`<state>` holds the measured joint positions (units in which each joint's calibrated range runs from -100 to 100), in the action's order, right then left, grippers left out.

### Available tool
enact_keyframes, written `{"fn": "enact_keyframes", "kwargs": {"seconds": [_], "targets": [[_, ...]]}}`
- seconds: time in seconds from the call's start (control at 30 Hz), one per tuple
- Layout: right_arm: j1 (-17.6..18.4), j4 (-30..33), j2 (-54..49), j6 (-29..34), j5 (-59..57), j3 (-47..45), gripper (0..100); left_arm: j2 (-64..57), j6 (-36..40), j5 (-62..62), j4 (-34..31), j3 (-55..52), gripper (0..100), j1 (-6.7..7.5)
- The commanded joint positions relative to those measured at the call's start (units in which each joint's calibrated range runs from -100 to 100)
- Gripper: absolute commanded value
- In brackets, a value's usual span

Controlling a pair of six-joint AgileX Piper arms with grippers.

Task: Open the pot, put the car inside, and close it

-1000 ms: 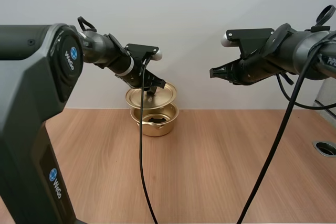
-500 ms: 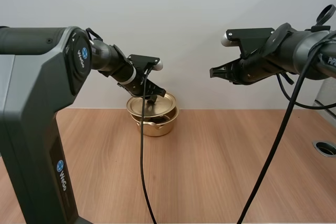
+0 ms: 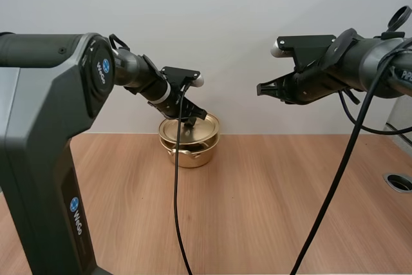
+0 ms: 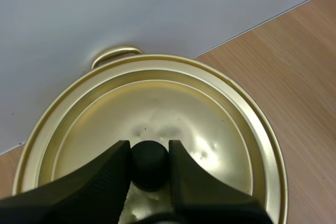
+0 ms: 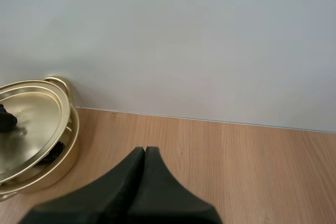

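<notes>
Pinching lid knob over pot: left gripper, its arm marked WeGo; right gripper closed.

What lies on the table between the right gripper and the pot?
Nothing. In the right wrist view, the table between the shut right gripper and the pot is bare wood.

My right gripper: two black fingers pressed together into one dark wedge, nothing btwn them, over light wooden table. Well apart from it, near plain white wall: round gold metal pot w/ loop handle. Round gold metal lid sits tilted on pot, leaving a gap. Sth dark in gap, can't tell what. Black knob at lid centre.
</notes>
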<state>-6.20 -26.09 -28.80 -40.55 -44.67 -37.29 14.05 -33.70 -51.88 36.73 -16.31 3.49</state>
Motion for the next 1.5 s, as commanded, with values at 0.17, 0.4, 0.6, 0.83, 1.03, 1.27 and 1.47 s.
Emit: {"fn": "enact_keyframes", "kwargs": {"seconds": [0.17, 0.4, 0.6, 0.83, 1.03, 1.27, 1.47], "targets": [[0.0, -0.3, 0.1, 0.0, -0.1, -0.1, 0, -0.1, 0.6, -1.1, -0.1, 0.1, 59, 0.00], [0.0, -4.0, 0.1, 0.0, -0.2, -0.1, 0, -8.7, 3.3, 3.9, 0.5, 0.2, 0, -1.00], [0.0, -6.3, -0.4, 1.7, -0.9, -0.1, 0, -21.1, 10.3, -4.0, 0.3, 0.2, 0, -3.21], [0.0, -7.5, -5.7, 4.4, 3.7, -0.3, 0, -34.2, 21.1, -8.3, -0.8, -2.7, 0, -3.93], [3.0, 2.8, -17.0, 5.4, 15.3, -9.6, 0, -49.0, 24.3, 22.5, -10.0, -19.4, 0, -2.48], [5.4, 8.0, -32.2, 9.5, 20.8, -25.3, 0, -63.5, 24.2, 28.4, -13.0, -34.9, 0, -1.39], [5.4, 12.3, -48.3, 9.3, 23.0, -36.7, 0, -82.0, 24.3, 30.5, -14.7, -47.9, 0, -1.45]]}}
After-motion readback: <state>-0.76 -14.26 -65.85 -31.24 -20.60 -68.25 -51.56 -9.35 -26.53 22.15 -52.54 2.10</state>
